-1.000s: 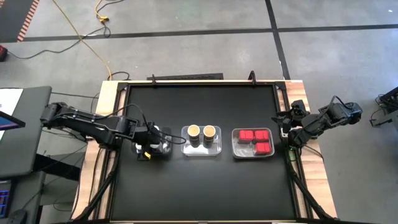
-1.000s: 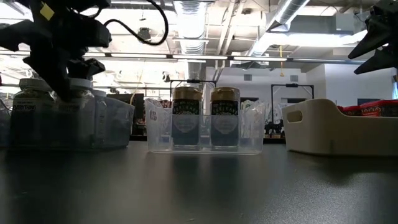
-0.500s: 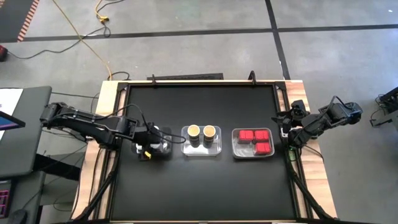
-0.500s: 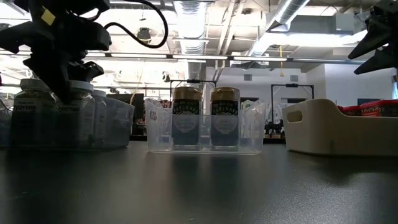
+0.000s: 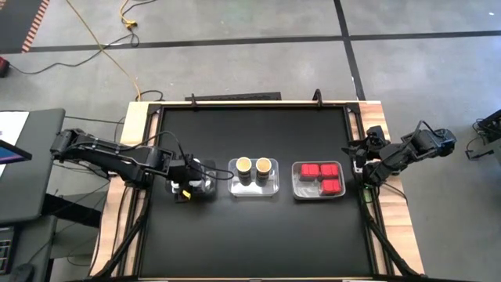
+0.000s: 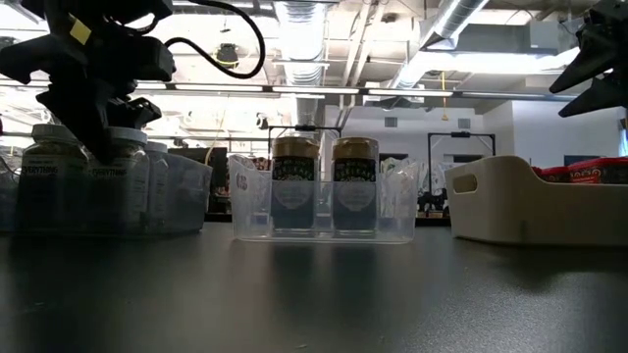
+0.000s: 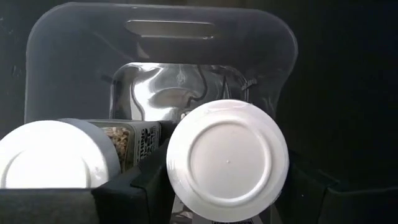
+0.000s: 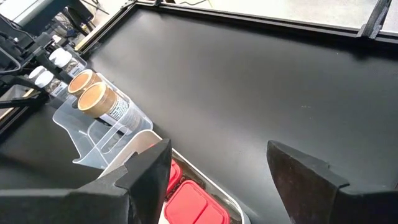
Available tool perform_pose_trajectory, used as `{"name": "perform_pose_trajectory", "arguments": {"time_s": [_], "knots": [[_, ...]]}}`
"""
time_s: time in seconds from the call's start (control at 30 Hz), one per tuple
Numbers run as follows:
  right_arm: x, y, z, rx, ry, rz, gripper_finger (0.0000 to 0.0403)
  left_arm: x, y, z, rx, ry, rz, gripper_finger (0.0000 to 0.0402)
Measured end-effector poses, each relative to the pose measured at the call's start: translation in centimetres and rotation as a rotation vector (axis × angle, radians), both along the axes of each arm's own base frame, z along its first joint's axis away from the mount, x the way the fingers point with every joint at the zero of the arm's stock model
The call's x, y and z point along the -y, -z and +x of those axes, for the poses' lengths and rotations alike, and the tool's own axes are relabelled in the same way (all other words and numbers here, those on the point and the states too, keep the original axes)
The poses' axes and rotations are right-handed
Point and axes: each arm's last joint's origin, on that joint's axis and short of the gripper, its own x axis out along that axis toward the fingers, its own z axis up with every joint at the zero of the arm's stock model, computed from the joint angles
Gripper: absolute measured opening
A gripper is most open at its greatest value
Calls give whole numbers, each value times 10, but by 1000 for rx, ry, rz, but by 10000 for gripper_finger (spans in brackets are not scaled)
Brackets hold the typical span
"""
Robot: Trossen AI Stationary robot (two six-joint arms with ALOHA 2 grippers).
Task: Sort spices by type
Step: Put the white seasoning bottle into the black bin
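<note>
As the sort nears its end, tan-top jars (image 5: 254, 166) share the middle tray (image 5: 253, 190) | red packets (image 5: 321, 175) fill the right tray (image 5: 297, 192) | left gripper (image 5: 196, 182) grasping a white-cap jar (image 7: 227, 160) in the left tray (image 7: 155, 37), one (image 7: 50, 162) beside | right gripper (image 8: 217, 171) idle at the bench's (image 5: 250, 235) right edge, jaws parted, empty | left: release.

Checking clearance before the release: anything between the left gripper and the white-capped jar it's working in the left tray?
Nothing visible. The left gripper sits right at the white-capped jar, inside the left tray. A second white-capped jar stands beside it.
</note>
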Motion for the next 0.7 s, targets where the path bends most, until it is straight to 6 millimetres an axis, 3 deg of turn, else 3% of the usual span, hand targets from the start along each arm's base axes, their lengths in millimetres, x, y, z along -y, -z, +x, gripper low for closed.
{"name": "perform_pose_trajectory", "arguments": {"time_s": [0.7], "knots": [[0,0,0,3,8,-7,292,0,1,0,-8,38,12,215]]}}
